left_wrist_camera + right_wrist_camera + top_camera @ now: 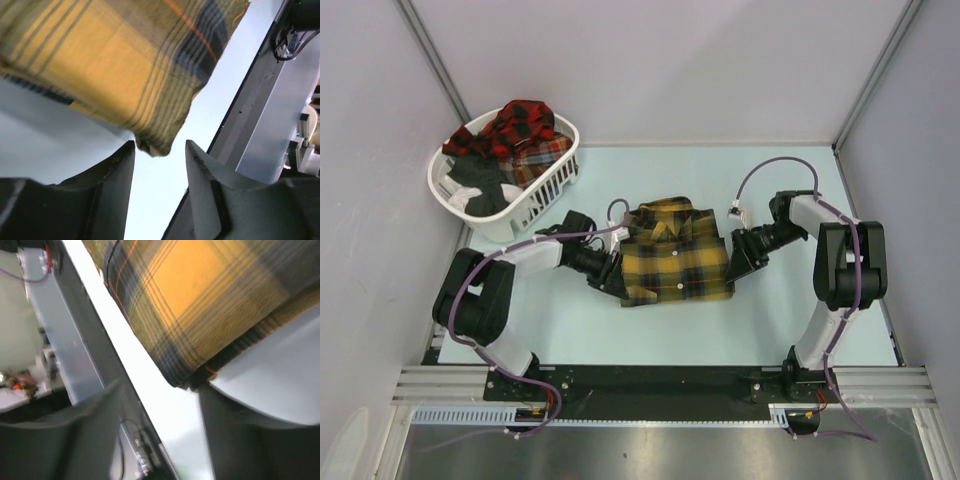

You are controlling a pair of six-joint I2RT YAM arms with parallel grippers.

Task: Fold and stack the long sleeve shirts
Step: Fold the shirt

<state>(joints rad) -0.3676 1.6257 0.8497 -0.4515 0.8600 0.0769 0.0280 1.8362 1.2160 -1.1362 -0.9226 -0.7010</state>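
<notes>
Top external view: we see the yellow shirt (675, 258) folded on the tabletop (760, 330), the left end effector (612, 272) and right end effector (733, 262) flanking it, both with jaws apart.

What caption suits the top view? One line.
Folded yellow shirt flanked by left arm and right arm; red plaid shirts wait in the basket.

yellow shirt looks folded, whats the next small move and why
Probably pull back from the yellow shirt: it lies folded flat, and the left gripper and right gripper stand open at its side edges, holding nothing. Red plaid shirts wait in the basket.
</notes>
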